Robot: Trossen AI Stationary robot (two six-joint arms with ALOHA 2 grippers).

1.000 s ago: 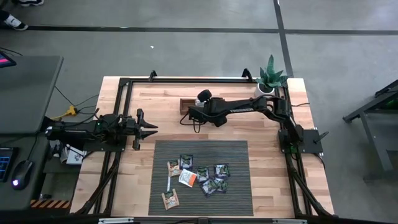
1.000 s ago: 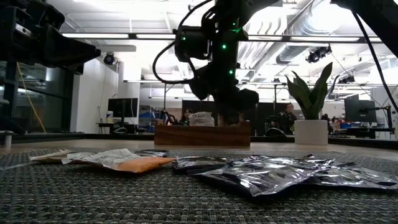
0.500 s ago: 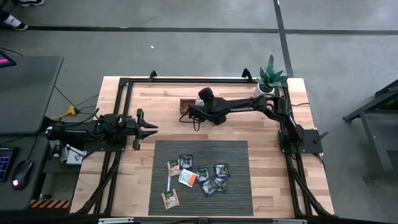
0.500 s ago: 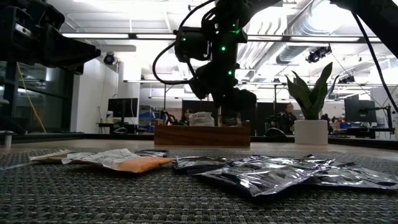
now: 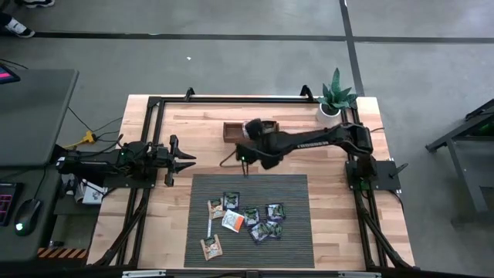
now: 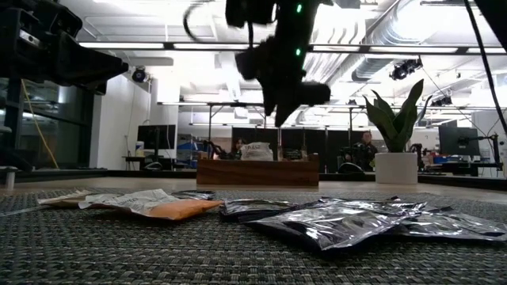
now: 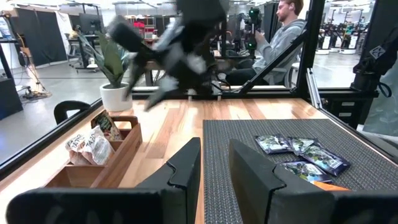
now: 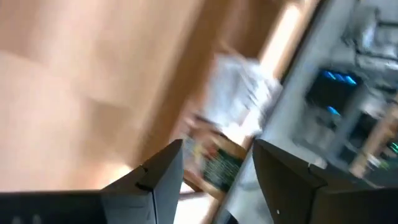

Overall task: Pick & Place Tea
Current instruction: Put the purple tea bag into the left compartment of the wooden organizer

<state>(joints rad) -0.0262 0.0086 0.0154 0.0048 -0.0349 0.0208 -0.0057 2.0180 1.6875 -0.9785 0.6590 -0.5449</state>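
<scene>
The left gripper point(image 5: 185, 161) waits at the table's left edge, off the mat. Its dark, blocky fingers point(image 7: 186, 171) stand a narrow gap apart, with nothing between them.

The table point(image 5: 193, 131) is pale wood planks inside a black frame. On it lies a grey ribbed mat point(image 5: 293, 232) of coarse weave. The tea point(image 5: 251, 220) lies scattered on the mat's middle: small flat square sachets, some crinkled shiny dark foil point(image 6: 333, 222), one orange point(image 6: 178, 208), some white or tan, several overlapping. A thin white strip point(image 5: 208, 228) lies just beside them on the left.

Behind the mat sits a low brown wooden box point(image 5: 231, 131), long and open-topped. Tea sachets point(image 7: 93, 144) stand inside it.

The right gripper point(image 5: 245, 158) hangs above bare wood between box and mat. Its fingers point(image 8: 158, 177) stand well apart and empty. A second ago this gripper was down at the box, its fingers together. It has since opened, lifted clear, and swung toward the mat. The left arm has not moved, and the sachets on the mat lie as before.

At the far right corner a spiky green plant point(image 5: 337, 91) stands in a white pot point(image 6: 396, 168).
</scene>
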